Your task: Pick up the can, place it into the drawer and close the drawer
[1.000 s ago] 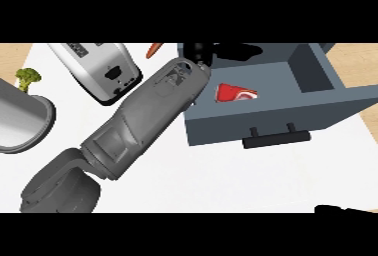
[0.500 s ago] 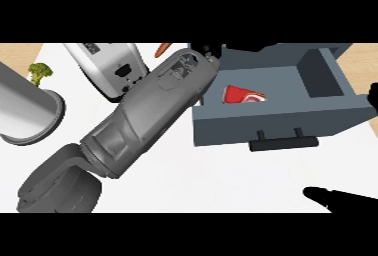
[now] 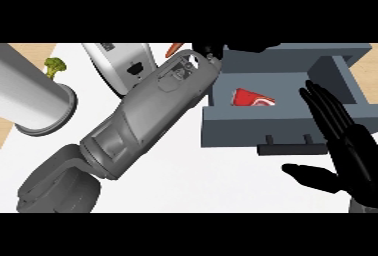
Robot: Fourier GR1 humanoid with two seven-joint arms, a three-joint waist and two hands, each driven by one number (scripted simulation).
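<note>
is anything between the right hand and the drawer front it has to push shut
Nothing visible. The right hand is open just in front of the drawer front, near its handle. The can already lies inside, and the left hand is at the far end.

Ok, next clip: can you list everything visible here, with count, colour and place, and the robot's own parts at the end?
Red can: one, red with white markings, lying inside the open drawer.
Grey drawer: one, blue-grey, pulled open at upper right, black handle on its front.
Toaster: one, silver and white, top centre, partly behind the left forearm.
Metal cylinder: one, silver, far left.
Broccoli: one, green, upper left beside the cylinder.
Carrot: one, orange, only its tip shows at the top.
Counter: white top, wooden edge at left.
Left hand: black, above the drawer's back, mostly cut off.
Right hand: black, open, lower right by the drawer front.
</note>
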